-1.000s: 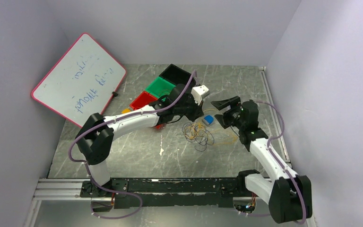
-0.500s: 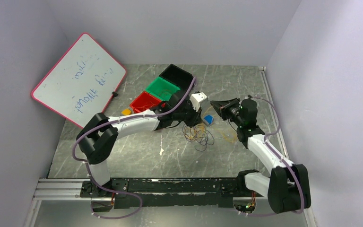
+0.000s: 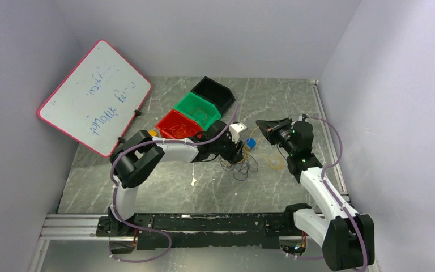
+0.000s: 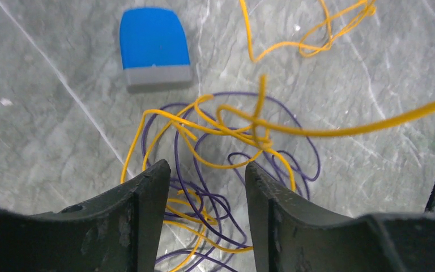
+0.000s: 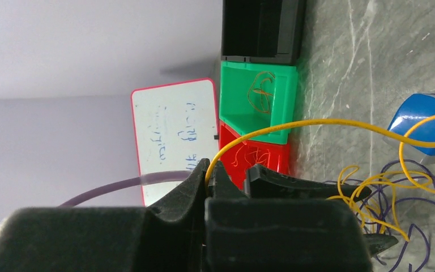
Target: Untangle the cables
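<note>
A clump of yellow and dark purple cables lies mid-table, and in the left wrist view the tangle fills the centre. My left gripper hovers low over it, open, its fingers standing either side of several strands without pinching any. In the top view the left gripper is at the clump's upper left edge. My right gripper is shut on a yellow cable that arcs from its jaws down to the clump. It is raised at the clump's upper right. A separate yellow loop lies further right.
A small blue and grey block sits just beyond the clump. Black, green and red bins line up at the back left, with thin wire loops in the green and red ones. A whiteboard leans on the left wall.
The left gripper has come down from above the blue block to the clump and opened. The right gripper has shut on the yellow strand and shifted slightly up.
</note>
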`<state>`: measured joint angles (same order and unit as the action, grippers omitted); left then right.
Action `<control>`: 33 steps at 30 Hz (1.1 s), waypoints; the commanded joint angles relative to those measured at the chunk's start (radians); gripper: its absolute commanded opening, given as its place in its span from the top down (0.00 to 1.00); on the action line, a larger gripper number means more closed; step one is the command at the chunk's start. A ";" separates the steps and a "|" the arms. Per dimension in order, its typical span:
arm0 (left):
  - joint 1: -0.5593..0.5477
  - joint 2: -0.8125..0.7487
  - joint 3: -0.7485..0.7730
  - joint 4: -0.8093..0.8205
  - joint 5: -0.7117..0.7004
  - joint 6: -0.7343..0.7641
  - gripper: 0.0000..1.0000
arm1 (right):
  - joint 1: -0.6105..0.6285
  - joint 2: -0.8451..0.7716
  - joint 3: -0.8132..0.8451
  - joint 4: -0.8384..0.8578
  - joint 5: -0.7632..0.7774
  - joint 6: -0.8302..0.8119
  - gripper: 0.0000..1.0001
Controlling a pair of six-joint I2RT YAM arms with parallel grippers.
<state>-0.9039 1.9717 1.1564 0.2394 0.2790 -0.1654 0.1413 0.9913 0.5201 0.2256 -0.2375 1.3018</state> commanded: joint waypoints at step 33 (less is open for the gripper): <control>-0.001 -0.015 -0.369 0.210 -0.080 -0.130 0.93 | -0.014 -0.173 0.713 -0.533 0.528 -0.691 1.00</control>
<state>-0.9039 1.9347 0.8528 0.5560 0.2508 -0.2890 0.1333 0.8333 1.1610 -0.2630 0.1860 0.7387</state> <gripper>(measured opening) 0.078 0.013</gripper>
